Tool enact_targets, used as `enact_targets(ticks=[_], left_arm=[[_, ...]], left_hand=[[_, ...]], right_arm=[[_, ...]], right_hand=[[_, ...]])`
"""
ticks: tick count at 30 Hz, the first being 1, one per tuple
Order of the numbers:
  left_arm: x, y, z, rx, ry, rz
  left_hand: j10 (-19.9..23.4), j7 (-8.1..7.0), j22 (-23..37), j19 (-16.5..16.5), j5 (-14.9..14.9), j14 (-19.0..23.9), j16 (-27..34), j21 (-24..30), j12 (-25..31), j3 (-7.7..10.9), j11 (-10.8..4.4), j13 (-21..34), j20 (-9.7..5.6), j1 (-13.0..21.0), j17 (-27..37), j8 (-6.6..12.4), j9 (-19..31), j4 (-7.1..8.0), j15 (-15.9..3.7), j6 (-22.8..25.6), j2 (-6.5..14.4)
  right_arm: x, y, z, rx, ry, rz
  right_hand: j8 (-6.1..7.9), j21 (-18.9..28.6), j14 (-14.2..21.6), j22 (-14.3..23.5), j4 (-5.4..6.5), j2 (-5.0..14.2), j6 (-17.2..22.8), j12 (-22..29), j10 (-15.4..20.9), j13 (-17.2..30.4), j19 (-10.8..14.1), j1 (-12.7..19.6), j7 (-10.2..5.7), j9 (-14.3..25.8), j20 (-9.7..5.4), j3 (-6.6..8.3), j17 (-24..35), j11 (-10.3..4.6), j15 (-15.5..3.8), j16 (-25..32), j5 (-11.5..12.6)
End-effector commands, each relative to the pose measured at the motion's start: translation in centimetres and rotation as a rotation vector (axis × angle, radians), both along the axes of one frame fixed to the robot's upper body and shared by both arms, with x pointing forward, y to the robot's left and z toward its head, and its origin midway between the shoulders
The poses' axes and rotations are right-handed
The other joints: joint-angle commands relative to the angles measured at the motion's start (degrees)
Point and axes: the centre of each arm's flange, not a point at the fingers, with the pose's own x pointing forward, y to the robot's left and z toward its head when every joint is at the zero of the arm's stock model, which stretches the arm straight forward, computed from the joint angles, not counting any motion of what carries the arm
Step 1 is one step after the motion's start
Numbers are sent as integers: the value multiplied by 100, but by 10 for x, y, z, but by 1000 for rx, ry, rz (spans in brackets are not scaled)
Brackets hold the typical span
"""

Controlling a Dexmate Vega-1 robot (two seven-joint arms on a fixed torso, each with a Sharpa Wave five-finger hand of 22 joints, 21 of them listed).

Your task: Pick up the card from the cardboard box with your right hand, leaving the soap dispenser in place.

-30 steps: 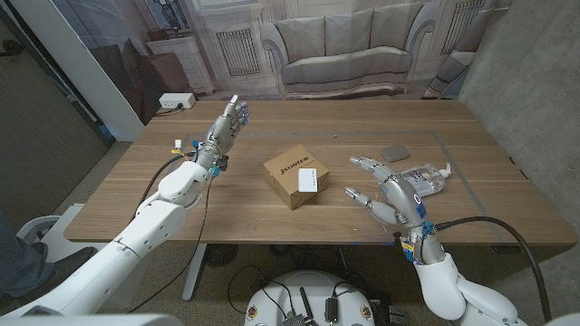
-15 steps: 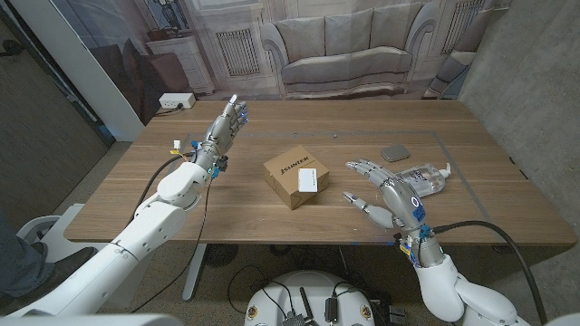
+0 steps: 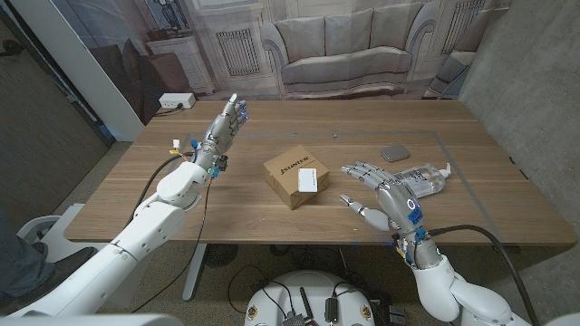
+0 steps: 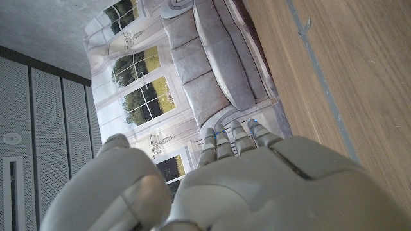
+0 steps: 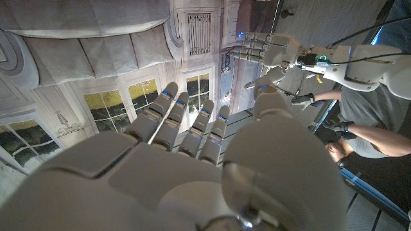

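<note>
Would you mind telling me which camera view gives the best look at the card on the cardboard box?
The head view: the white card lies in plain sight on top of the cardboard box, with the right hand open beside it. The left wrist view looks over that hand at bare table and backdrop; the right wrist view faces the backdrop, with no card.

We count one cardboard box [image 3: 293, 179] on the wooden table [image 3: 272, 127], and on its top one white card [image 3: 307, 180]. To the right of the box we find one clear soap dispenser [image 3: 426, 178] (lying on its side) and one small grey pad [image 3: 394, 153] just behind it. Left of the box, we count one robot hand [image 3: 227, 123]; right of it, one more [image 3: 385, 194].
</note>
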Motion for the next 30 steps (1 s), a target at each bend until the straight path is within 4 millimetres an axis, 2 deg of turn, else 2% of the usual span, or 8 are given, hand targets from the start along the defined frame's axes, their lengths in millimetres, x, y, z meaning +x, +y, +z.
enact_targets(ticks=[1,14,19,30], left_arm=[[-6,2,3,8,-18,4],[-6,-1,3,4,-30,-7],[-5,-1,-1,-3,-35,-8],[-6,6,-9,-34,-31,-6]], left_hand=[[28,-32,17,-34,-10,37,-5,-11,-10,-39,-19,13,-324,15,12,-10,14,26,-36,37,28],[35,-39,17,-36,-12,41,-4,-13,-9,-48,-28,13,-319,27,11,-14,14,23,-38,34,37],[32,-41,16,-36,-13,43,-4,-13,-12,-52,-35,13,-317,34,10,-12,14,21,-36,39,39],[31,-38,16,-36,-15,46,-4,-13,-14,-59,-37,13,-318,50,9,-14,14,15,-39,39,48]], right_arm=[[1,3,-2,-57,-23,-37],[-1,6,-4,-100,-23,-67],[0,5,-6,-109,-14,-68],[7,12,-14,-123,-15,-95]], right_hand=[[53,-9,58,6,-1,-6,63,30,80,4,24,116,-16,12,-532,20,15,16,-805,12,53],[62,-4,111,10,-5,-1,103,46,141,4,56,242,-19,14,-541,48,17,2,-834,20,69],[84,-6,132,13,60,20,159,62,192,9,63,204,-16,23,-537,26,36,2,-831,31,62],[109,-8,188,19,65,66,224,81,260,14,70,291,-23,33,-544,52,40,-3,-876,40,69]])
